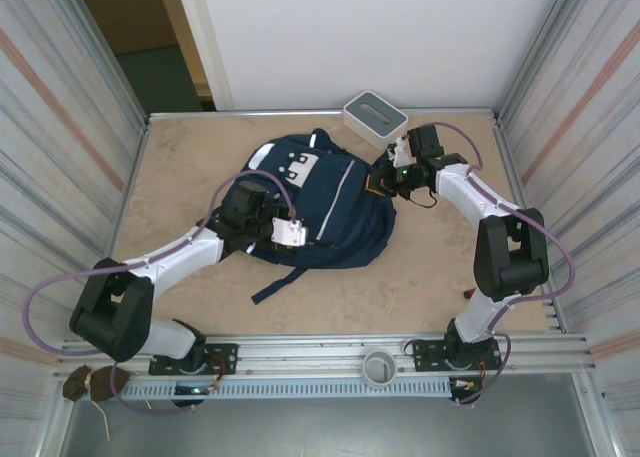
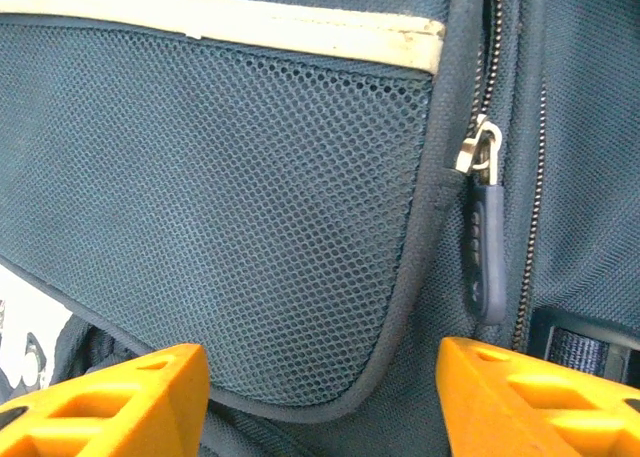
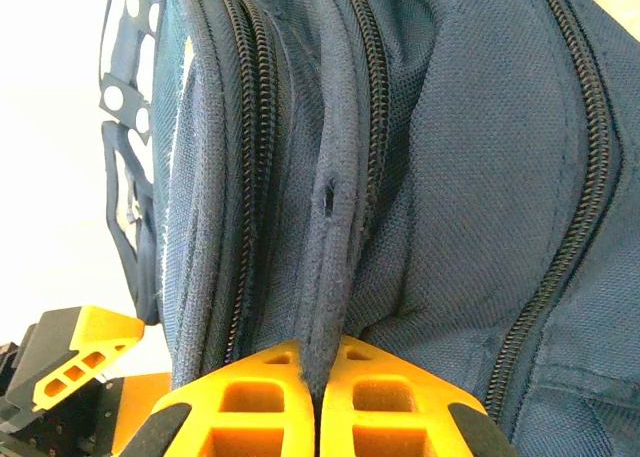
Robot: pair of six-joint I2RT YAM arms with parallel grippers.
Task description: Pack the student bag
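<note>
Surface [image 1: 180,167] of mottled beige stone pattern spreads between ribbed metal side walls, and on it, about the middle and a little toward the far side, we see the student bag [image 1: 330,207]: a large navy blue fabric backpack lying flat, white patches at its far-left end, a thin pale strip along its front, and a dark strap trailing off its near edge.

We find the white and black left arm [image 1: 170,257] reaching in from the near-left corner onto the bag's left half. The matching right arm [image 1: 500,247] bends round from the near right to the bag's far-right edge. Just beyond the bag, against the far edge, stands a white-grey rectangular box [image 1: 375,115] with a slot in its top.

From the left wrist we see the left pincer [image 2: 320,407] spread wide, its orange fingers [image 2: 110,402] apart and holding nothing, hovering over a navy mesh pocket [image 2: 230,207] edged with a worn cream band [image 2: 220,17]. Right of that pocket, a dark rubbery zip pull [image 2: 485,267] hangs from a silver slider [image 2: 480,152].

From the right wrist we see the right pincer [image 3: 318,397] pressed together, pinching a ridge of the bag's navy fabric [image 3: 335,207] that runs between two closed black zips.
</note>
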